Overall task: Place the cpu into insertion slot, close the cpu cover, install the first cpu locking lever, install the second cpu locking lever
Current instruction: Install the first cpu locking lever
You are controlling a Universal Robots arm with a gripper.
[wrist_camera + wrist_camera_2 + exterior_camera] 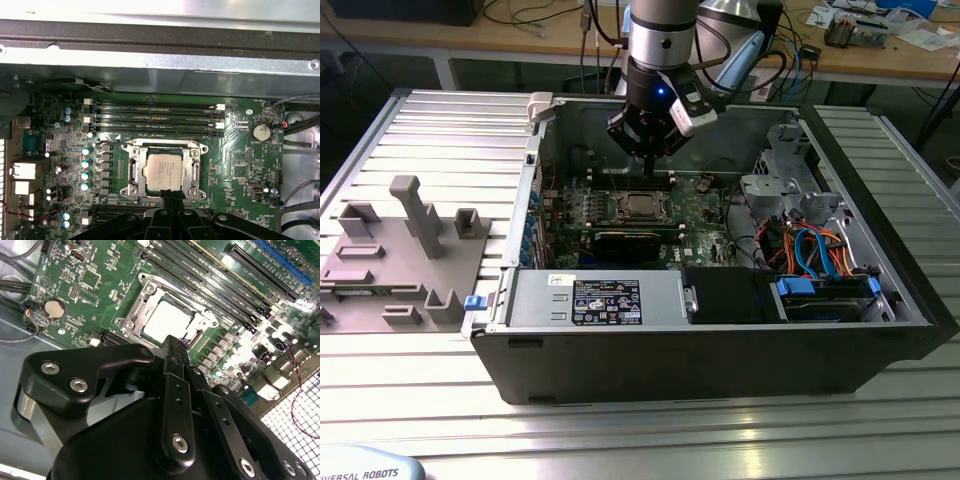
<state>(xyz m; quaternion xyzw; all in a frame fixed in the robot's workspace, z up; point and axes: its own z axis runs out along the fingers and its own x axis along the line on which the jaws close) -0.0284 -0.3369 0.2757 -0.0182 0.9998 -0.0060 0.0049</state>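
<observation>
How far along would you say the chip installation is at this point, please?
The chip sits in its socket with the metal cover down around it. The gripper hovers at the socket's edge, holding nothing visible. Whether either locking lever is latched, I can't tell.

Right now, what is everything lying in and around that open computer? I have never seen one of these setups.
Computer case: one, dark grey, open on the slatted metal table.
Motherboard: one, green, inside the case.
Cpu: one, silver, seated in the insertion slot.
Cpu cover: one, silvery frame, lying around the chip.
Memory slots: four, black, beside the socket.
Coin battery: one, silver, on the board.
Cables: several, blue and orange, at the exterior view's right.
Fixture tray: one, grey, at the exterior view's left.
Gripper: one, black, fingertips together at the socket's edge.
</observation>
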